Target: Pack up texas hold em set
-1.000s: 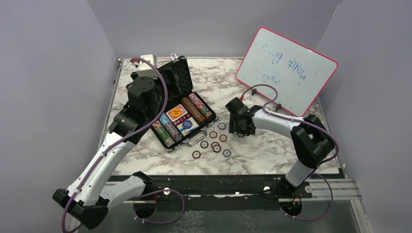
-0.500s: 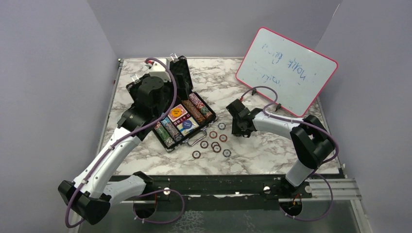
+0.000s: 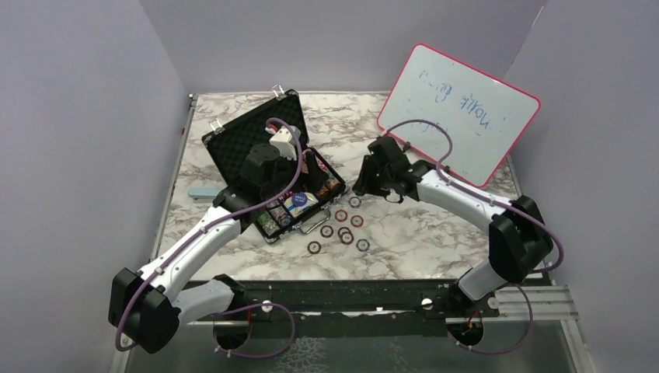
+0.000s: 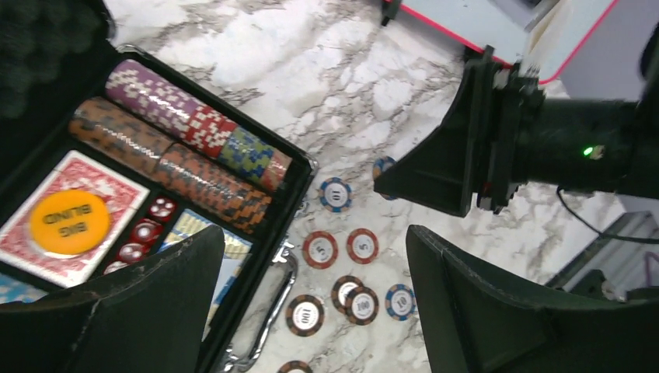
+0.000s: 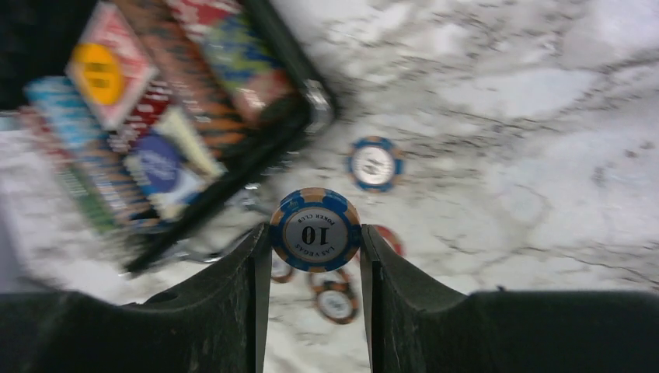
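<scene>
The black foam-lined briefcase (image 3: 237, 141) lies open at the back left, with rows of striped chips (image 4: 186, 148), a red card deck under a yellow button (image 4: 70, 221) and red dice (image 4: 148, 227) inside. My left gripper (image 3: 303, 167) hovers open and empty over the case's right side; in its wrist view it is (image 4: 311, 260) above several loose chips (image 4: 320, 249) on the marble. My right gripper (image 3: 360, 186) is shut on a blue "10" chip (image 5: 315, 230), held on edge above the table just right of the case. Another blue chip (image 5: 374, 164) lies below it.
The pink-framed whiteboard (image 3: 458, 113) leans at the back right, close behind the right arm. A small light-blue oblong object (image 3: 204, 191) lies left of the case. The case's silver handle (image 3: 315, 223) juts towards the loose chips (image 3: 342, 229).
My left arm swung from the back left of the case to over its right side, uncovering the lid. My right gripper moved back and left towards the case.
</scene>
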